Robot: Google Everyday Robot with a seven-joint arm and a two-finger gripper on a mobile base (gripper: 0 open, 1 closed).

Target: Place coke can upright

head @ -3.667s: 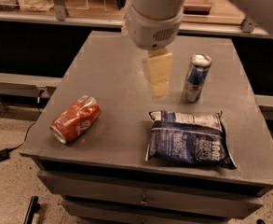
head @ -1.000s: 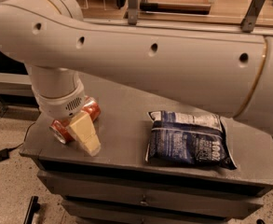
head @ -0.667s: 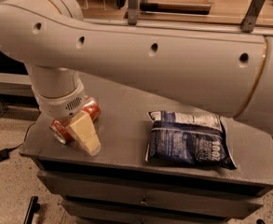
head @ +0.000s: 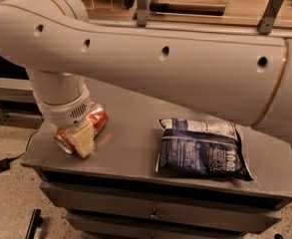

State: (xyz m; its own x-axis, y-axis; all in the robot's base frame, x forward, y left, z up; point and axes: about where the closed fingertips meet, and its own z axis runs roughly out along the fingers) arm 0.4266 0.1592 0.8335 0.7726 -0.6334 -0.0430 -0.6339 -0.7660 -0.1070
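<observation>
Because the coke can [head: 98, 118] lies on its side at the front left corner of the surface [head: 130, 138], the hand [head: 80, 136] sits low across its middle, closing to grasp it. Whether it grips yet, I cannot tell. A snack bag [head: 200, 151] lies well apart.

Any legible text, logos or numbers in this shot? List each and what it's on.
None can be read.
Red aluminium coke can, lying under the gripper at the grey table's front-left corner: lettering unreadable.
Dark blue snack bag: white print, too blurred to read.
</observation>
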